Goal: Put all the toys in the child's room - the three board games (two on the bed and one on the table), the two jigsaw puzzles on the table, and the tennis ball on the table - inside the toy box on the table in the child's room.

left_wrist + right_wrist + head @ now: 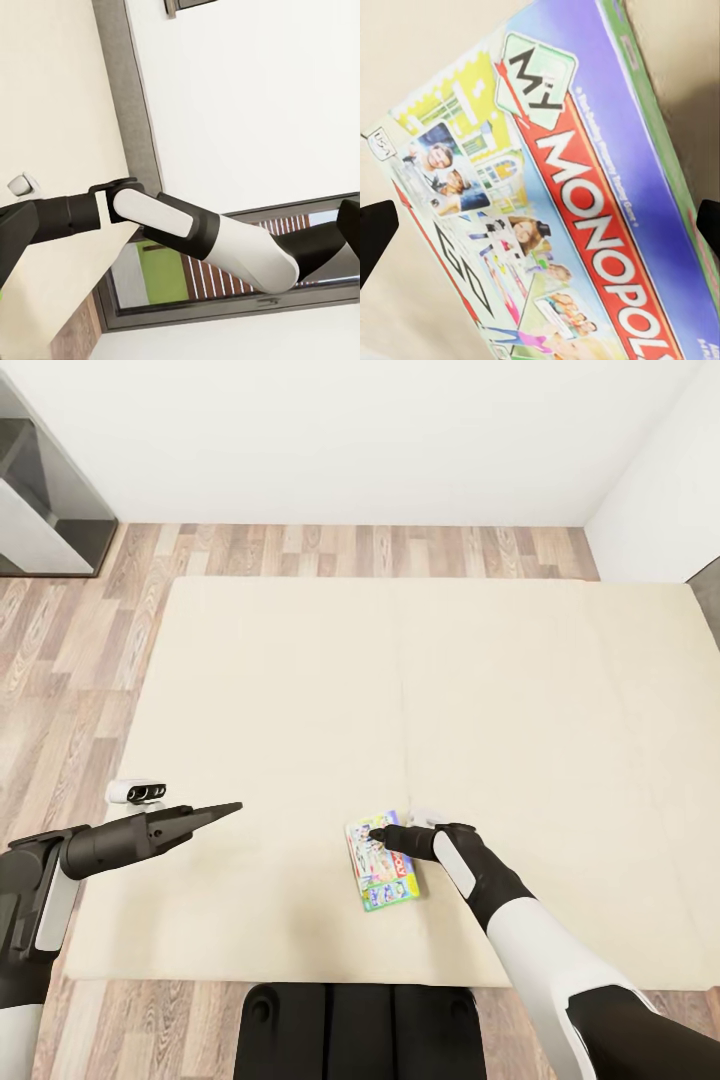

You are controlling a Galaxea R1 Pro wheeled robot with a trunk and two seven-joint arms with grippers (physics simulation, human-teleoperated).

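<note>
**Q:** Looking down from the head camera, what takes up most of the frame?

**A:** The bed (pixel 300 690), a wide beige mattress in two sections, fills the middle. Wood-plank floor (pixel 70 650) borders it at the left and top, with a white wall (pixel 350 430) along the upper edge.

**Q:** Where is the board game?

**A:** The colourful Monopoly box (pixel 381 863) lies flat on the mattress, lower centre of the frame, near the bed's front edge.

**Q:** And the arms?

**A:** The right gripper (pixel 381 838) sits directly over the box, at its upper end. In the right wrist view its two dark fingertips (pixel 375 232) stand spread at either side of the box lid (pixel 555 217), so it is open, not clamping anything. The left gripper (pixel 228 809) hovers over the mattress at lower left, well apart from the box, its fingers spread apart, holding nothing.
</note>
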